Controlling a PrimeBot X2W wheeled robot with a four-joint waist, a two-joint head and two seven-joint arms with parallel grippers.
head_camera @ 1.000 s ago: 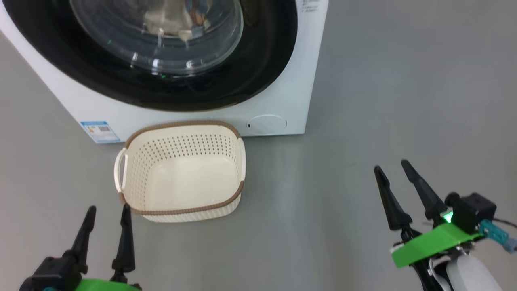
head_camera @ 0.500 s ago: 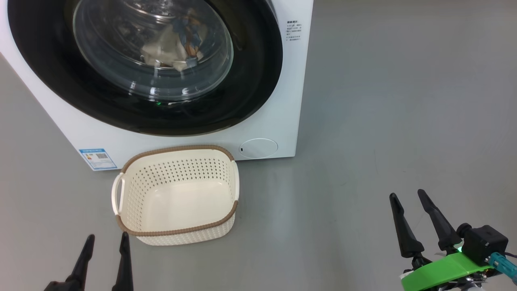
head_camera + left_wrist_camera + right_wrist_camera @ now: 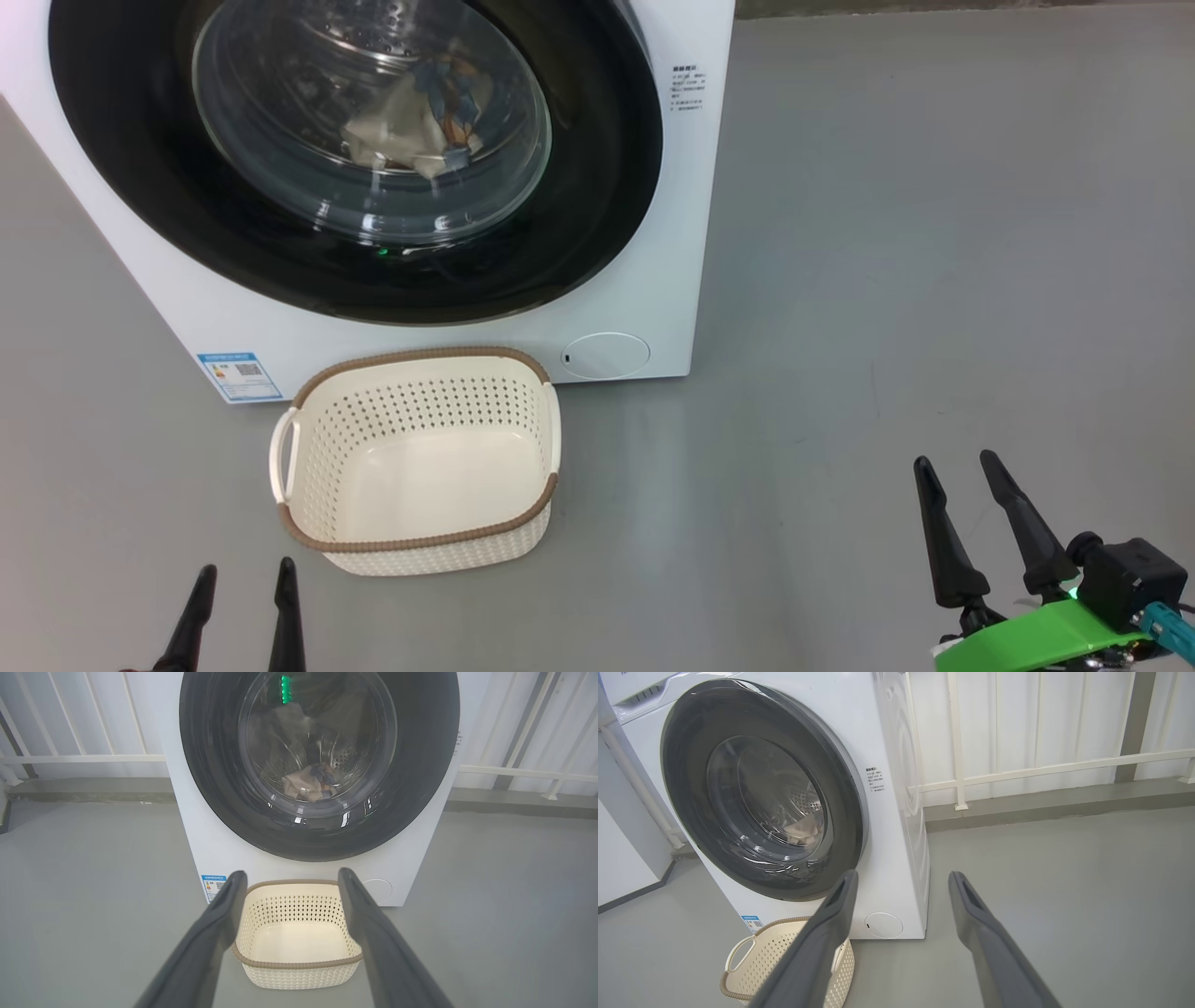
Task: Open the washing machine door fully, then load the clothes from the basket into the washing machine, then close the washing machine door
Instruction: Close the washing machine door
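- Grey floor carries the washing machine; its door is closed, with clothes visible behind the glass.
- Basket stands just before the machine.
- Left gripper and right gripper: fingers spread wide, holding nothing.

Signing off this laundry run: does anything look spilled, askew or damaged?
Nothing stands out. The door sits shut on the washing machine, the clothes lie inside behind its glass, the basket stands upright and empty, and the left gripper and right gripper are open.
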